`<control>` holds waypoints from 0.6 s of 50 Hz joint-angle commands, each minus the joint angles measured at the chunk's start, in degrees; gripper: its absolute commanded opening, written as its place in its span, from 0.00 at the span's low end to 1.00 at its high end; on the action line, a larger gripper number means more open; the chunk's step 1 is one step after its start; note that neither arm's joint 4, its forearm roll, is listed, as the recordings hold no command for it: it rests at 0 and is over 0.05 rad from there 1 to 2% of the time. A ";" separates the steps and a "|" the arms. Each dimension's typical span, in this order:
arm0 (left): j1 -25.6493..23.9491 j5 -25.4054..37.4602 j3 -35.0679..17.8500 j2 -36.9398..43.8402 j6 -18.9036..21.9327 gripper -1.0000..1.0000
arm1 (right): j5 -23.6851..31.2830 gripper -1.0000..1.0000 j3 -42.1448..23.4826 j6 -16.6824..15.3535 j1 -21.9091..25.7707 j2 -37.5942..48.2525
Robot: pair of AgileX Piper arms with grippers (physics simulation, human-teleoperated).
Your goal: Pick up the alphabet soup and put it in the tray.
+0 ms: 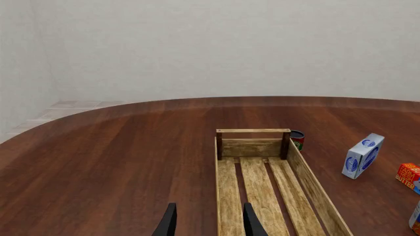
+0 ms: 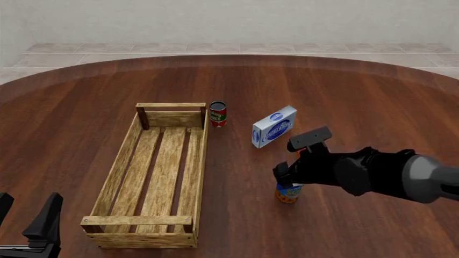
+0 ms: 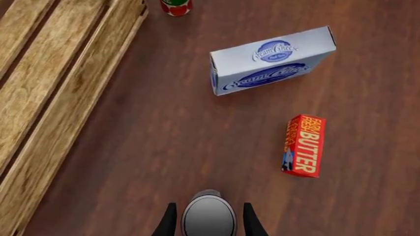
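Observation:
The alphabet soup (image 2: 288, 194) stands upright on the table, right of the tray, with its orange-yellow band showing under my right gripper (image 2: 287, 181). In the right wrist view its pale top (image 3: 208, 216) sits between the two fingers of the right gripper (image 3: 208, 219), which is open and straddles the can with small gaps on both sides. The tray (image 2: 115, 172) is a long light-wood slatted crate at centre left, seen also in the left wrist view (image 1: 315, 187). My left gripper (image 2: 27, 208) is open and empty near the table's front left, also seen in its wrist view (image 1: 208, 221).
A red-and-green can (image 2: 218, 114) stands by the tray's far right corner. A blue-and-white cream cheese box (image 2: 274, 126) lies just beyond the right arm. A red butter box (image 3: 304, 145) lies close to the soup. The tray's long wall (image 3: 78, 83) runs left of the can.

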 commanded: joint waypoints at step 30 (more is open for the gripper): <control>0.00 0.00 0.00 0.00 0.00 1.00 | -2.05 1.00 0.29 1.05 0.09 2.60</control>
